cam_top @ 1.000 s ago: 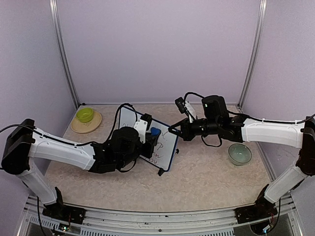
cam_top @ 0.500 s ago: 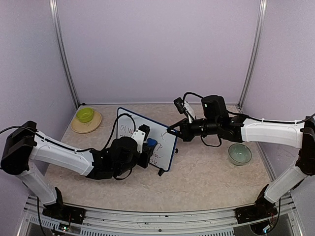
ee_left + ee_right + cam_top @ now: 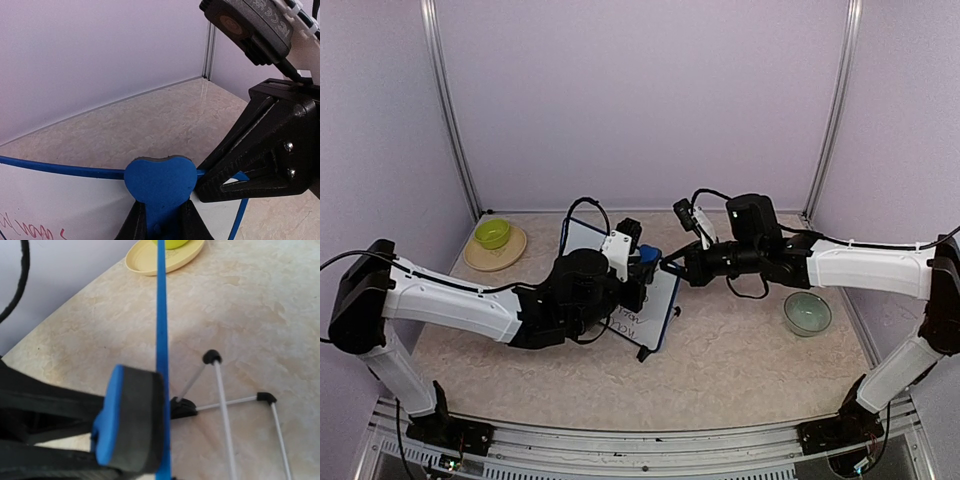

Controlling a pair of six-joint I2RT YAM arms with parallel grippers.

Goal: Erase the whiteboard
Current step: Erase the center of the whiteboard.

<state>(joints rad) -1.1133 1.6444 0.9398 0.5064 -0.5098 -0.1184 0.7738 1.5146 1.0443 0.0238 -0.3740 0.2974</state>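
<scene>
I log left pincer [image 3: 161,225] clamping a rounded blue foam block [image 3: 160,182]; right pincer [image 3: 668,265] pinching the whiteboard's [image 3: 60,200] thin frame; lime bowl [image 3: 492,233] on plate [image 3: 516,252]

A robot test cell in a lab; plain lilac walls [image 3: 640,100] close in three sides, joined by metal posts [image 3: 448,110]; a left arm [image 3: 450,305] and right arm [image 3: 870,268] bolted to a rail [image 3: 640,440] at the table's [image 3: 750,370] near edge; sparse props, two bowls, a plate, a whiteboard and a blue eraser.
</scene>
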